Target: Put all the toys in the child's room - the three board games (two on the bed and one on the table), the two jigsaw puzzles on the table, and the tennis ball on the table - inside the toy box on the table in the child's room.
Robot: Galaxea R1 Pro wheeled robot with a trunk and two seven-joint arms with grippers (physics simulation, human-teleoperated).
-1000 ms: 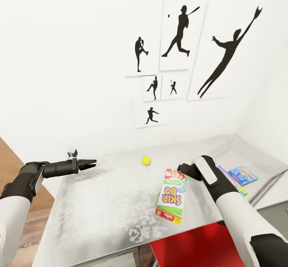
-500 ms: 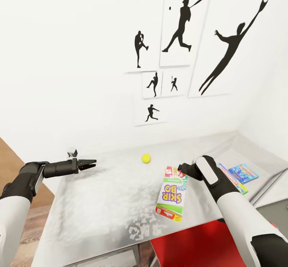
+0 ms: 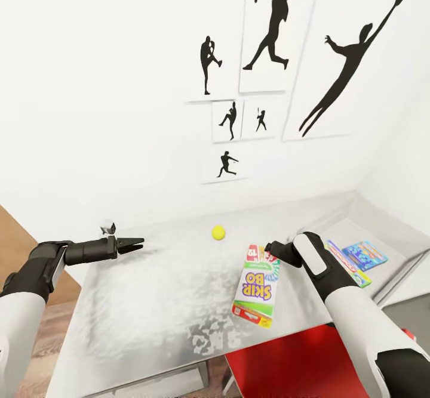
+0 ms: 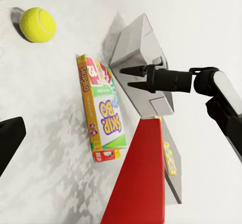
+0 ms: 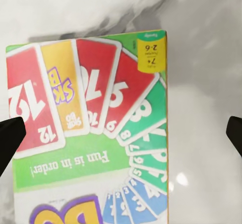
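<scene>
The right pincer (image 3: 270, 247) hangs just above the far end of the Skip-Bo board game (image 3: 255, 286), its two dark fingers apart with nothing between them; in the right wrist view the fingertips sit wide at either edge of the picture, with the box's fanned card artwork (image 5: 91, 133) between and beneath them. The left wrist view shows the same pincer (image 4: 132, 78) from across the surface, its fingers slightly spread and hovering over the box without touching it. The board game lies flat on the pale, glossy surface (image 3: 155, 302), near the robot's side of it, and a red object (image 3: 286, 365) sits below the surface's near edge. The left pincer (image 3: 138, 243) hovers well apart over the left part of the surface, pointing toward the middle; its thin fingers are spread open. To the right, beyond the right arm, two colourful flat boxes (image 3: 355, 258) lie inside the open toy box close to the corner of the room. Farther back, the yellow tennis ball (image 3: 218, 232) rests alone on the surface near the wall. On the white wall above hang baseball silhouette pictures (image 3: 275, 28).
</scene>
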